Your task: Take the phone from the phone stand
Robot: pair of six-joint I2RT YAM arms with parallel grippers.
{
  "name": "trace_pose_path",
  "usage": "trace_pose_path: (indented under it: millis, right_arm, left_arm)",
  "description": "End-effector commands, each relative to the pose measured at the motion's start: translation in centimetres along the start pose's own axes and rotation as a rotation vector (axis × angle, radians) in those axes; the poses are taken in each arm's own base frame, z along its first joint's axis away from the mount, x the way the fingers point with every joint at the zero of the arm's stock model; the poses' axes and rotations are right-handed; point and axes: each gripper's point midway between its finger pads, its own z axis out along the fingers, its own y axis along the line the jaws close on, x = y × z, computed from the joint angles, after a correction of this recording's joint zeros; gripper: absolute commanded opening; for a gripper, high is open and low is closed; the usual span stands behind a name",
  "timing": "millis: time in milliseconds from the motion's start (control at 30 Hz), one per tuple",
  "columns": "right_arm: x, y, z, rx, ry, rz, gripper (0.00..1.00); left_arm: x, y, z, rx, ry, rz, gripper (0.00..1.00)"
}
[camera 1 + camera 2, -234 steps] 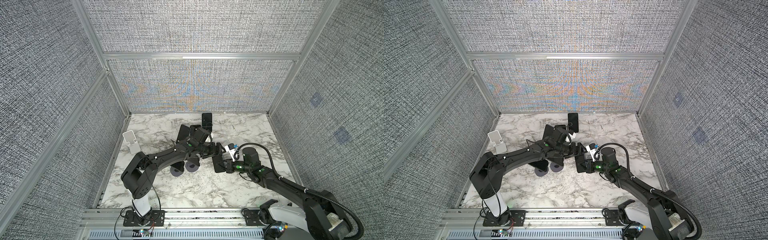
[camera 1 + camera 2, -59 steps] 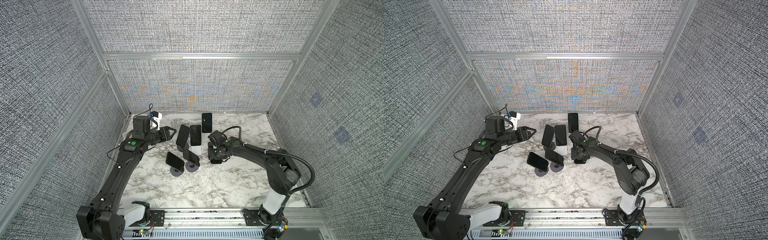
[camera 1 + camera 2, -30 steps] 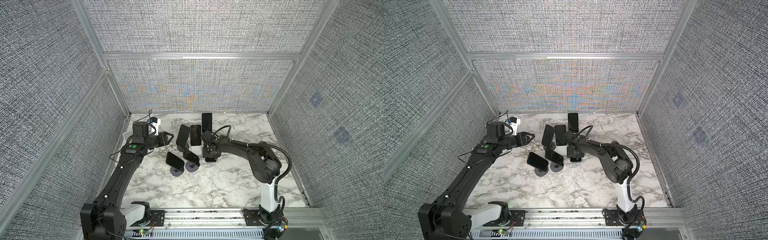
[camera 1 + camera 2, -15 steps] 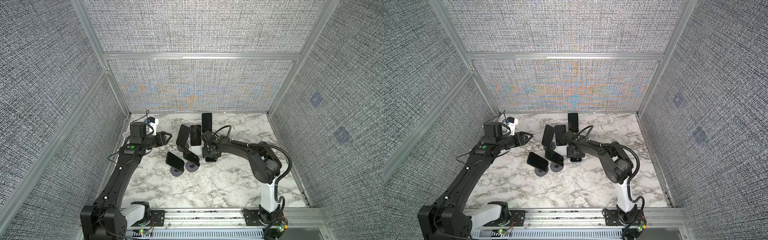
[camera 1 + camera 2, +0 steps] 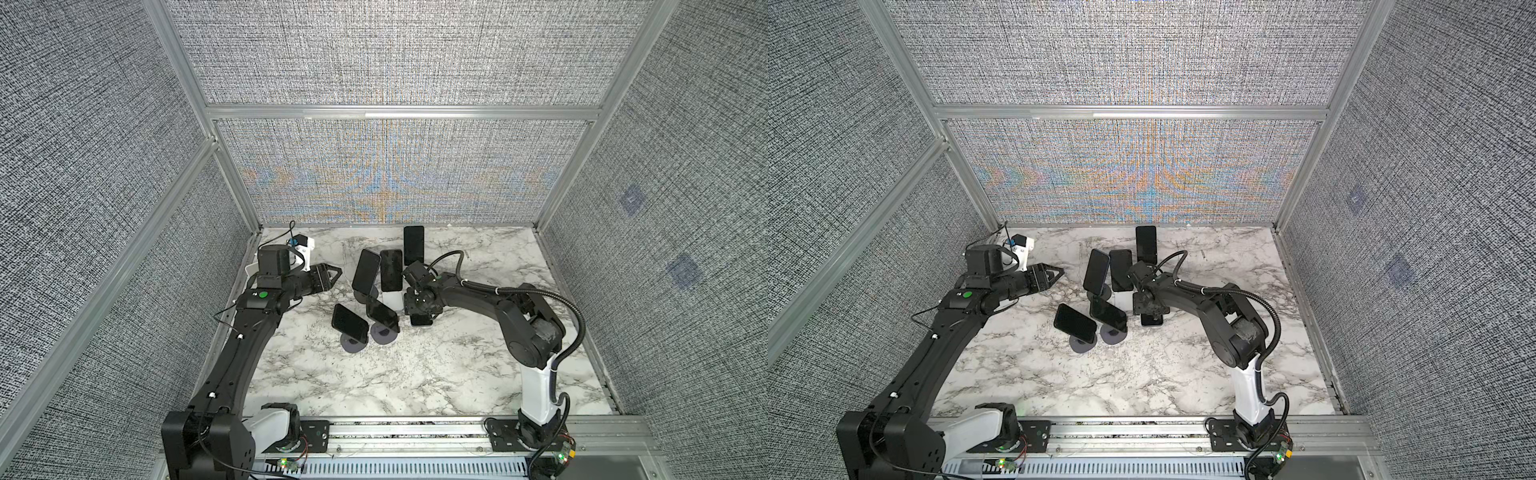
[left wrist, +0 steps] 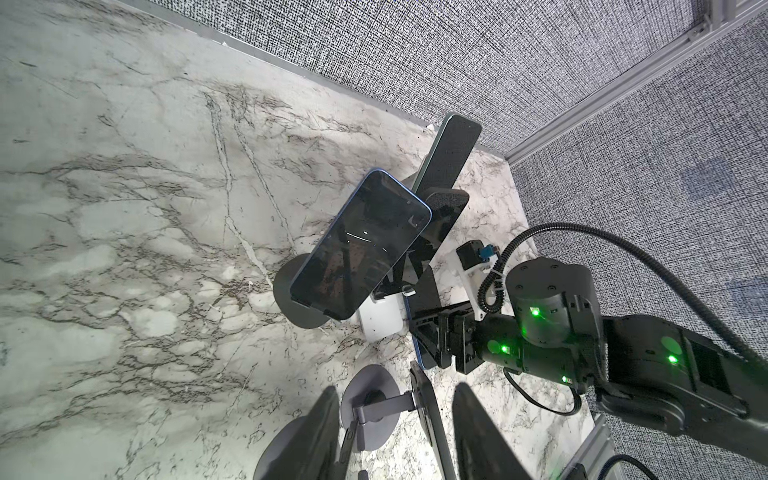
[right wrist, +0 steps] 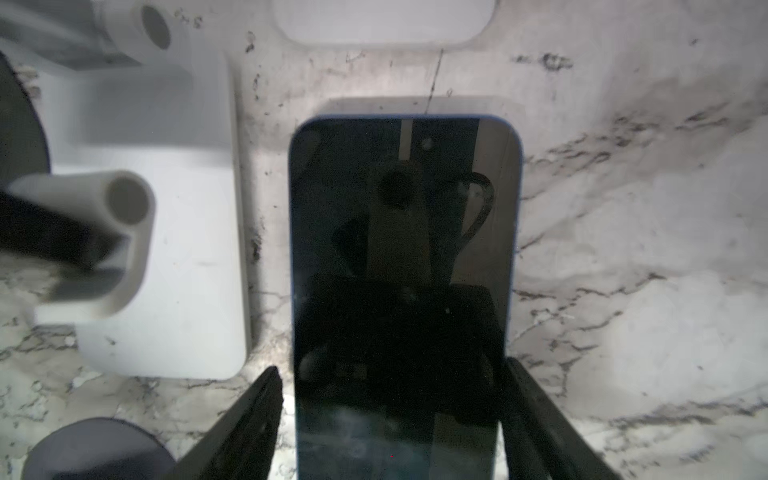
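A dark phone (image 7: 403, 208) lies flat on the marble table (image 5: 415, 374), and only its near end (image 5: 421, 323) (image 5: 1151, 322) shows in both top views. My right gripper (image 7: 392, 365) (image 5: 420, 312) points down over it, open. Its fingers (image 7: 257, 415) stand either side of the phone's edges with a thin gap on each side. My left gripper (image 5: 332, 274) (image 6: 395, 388) hangs open and empty near the left wall, apart from the cluster. Beside the flat phone stands a white phone stand (image 7: 166, 270) (image 5: 392, 300) carrying another phone (image 5: 391, 270).
Several more phones stand on stands left of my right gripper. A blue one (image 5: 366, 272) (image 6: 361, 249) tilts on a dark round base, two low ones (image 5: 350, 323) (image 5: 382, 316) sit on grey discs, and one (image 5: 414, 245) stands at the back wall. Enclosure walls close in on three sides.
The right gripper's jaws have widened off the phone's edges. Both arms have moved, the left one up and aside, the right one down.
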Motion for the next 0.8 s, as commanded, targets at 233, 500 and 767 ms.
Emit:
trace_pose_path:
  millis: [233,500,767]
  right_arm:
    - [1.9,0.5,-1.4,-0.055,0.106,-0.010,0.77]
    - [3.3,-0.7,-4.5,-0.072,0.112,-0.001,0.80]
    - [6.1,-1.6,-9.2,-0.213,0.144,-0.119,0.77]
  left_arm:
    - [0.7,0.9,0.6,-0.033,0.074,0.006,0.51]
    - [2.3,0.9,-0.4,-0.071,0.178,0.022,0.72]
    - [5.7,-1.2,-2.7,0.010,0.263,-0.028,0.78]
